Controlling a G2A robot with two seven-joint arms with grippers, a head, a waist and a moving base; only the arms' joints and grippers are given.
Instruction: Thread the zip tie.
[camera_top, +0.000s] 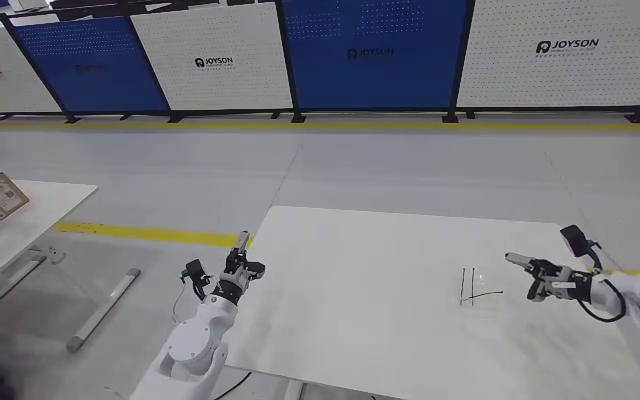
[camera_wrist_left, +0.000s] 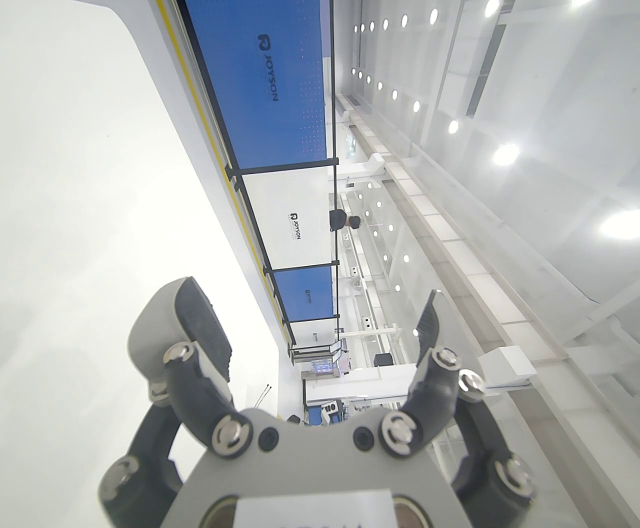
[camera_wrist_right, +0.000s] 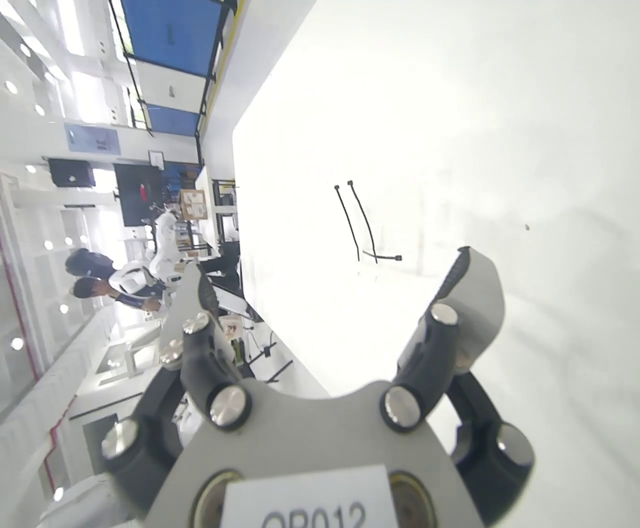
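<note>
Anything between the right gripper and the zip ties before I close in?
Nothing visible. Only bare white table lies between the right gripper, its fingers open, and the zip ties lying flat just ahead of it.

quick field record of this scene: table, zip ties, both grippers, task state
table: white
zip ties: black, lying flat on the table; two side by side, what looks like a third across their ends
left gripper: open, holding nothing, at the table edge far from the ties
right gripper: open, holding nothing, near the ties, not touching them
task state: threading not yet begun
</note>
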